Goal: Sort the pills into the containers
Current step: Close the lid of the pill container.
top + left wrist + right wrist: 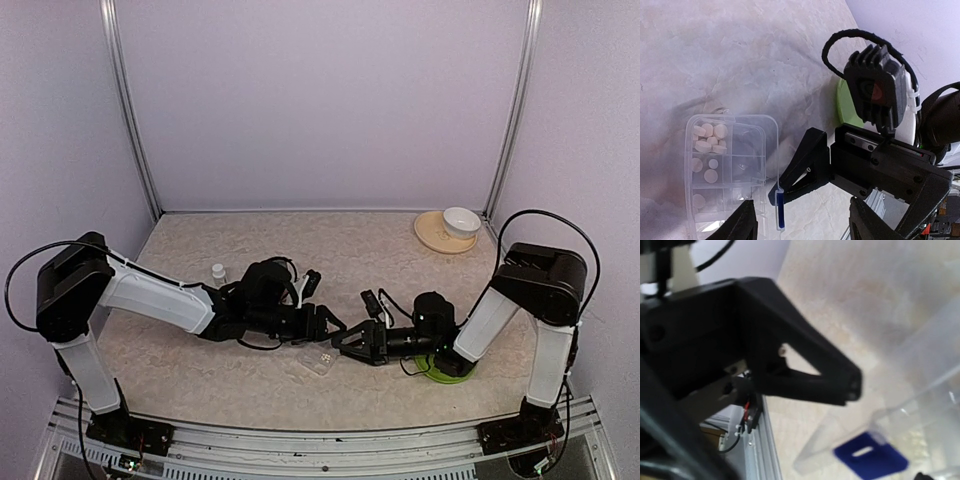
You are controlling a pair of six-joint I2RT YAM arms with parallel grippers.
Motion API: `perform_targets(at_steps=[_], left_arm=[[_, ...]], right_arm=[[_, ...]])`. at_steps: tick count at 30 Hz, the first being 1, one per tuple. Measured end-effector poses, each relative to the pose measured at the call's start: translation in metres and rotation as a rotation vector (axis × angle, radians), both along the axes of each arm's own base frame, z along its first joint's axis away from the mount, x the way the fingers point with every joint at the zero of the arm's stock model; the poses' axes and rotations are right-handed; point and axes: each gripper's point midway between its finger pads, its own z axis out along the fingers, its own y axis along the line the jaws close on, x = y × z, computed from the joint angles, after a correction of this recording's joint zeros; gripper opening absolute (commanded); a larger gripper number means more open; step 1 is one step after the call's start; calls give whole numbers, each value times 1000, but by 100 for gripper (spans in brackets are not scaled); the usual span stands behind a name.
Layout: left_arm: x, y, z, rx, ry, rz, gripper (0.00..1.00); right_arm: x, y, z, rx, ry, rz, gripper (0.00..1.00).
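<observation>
The clear pill organiser (318, 362) lies at the table's front middle. In the left wrist view its compartments (715, 165) hold pale round pills (707, 137), and its clear lid stands up on edge with a blue latch (780, 207). My left gripper (802, 201) is open, with the lid's edge and latch between its fingers and touching neither. My right gripper (345, 343) comes in from the right, open. One of its fingers (807, 165) sits just beside the latch. In the right wrist view the blurred blue latch (870, 457) lies below that finger (810, 375).
A small white bottle (218, 272) stands left of my left wrist. A white bowl (460, 220) rests on a tan plate (432, 236) at the back right. A green round dish (447, 371) lies under my right forearm. The metal table edge (757, 440) is close by.
</observation>
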Motion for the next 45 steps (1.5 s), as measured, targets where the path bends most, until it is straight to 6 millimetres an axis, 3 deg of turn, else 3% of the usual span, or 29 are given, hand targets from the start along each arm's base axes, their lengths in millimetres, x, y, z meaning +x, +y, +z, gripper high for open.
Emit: perform_targets(at_steps=[7,22,32,45], left_arm=[[-5,-2,0,-8,8,-20,60],[-7,-2,0,-9,13,-29,60],[-12,-5,-5,0,18,-41,60],[-18,-13,-13,31,27,-68,60]], right_arm=[[1,0,15,57,-52,-8,97],[-1,-6,19,75,-54,-29,98],[-5,-13,40,102,-96,-38,98],[-6,-18,32,51,-79,-53,100]])
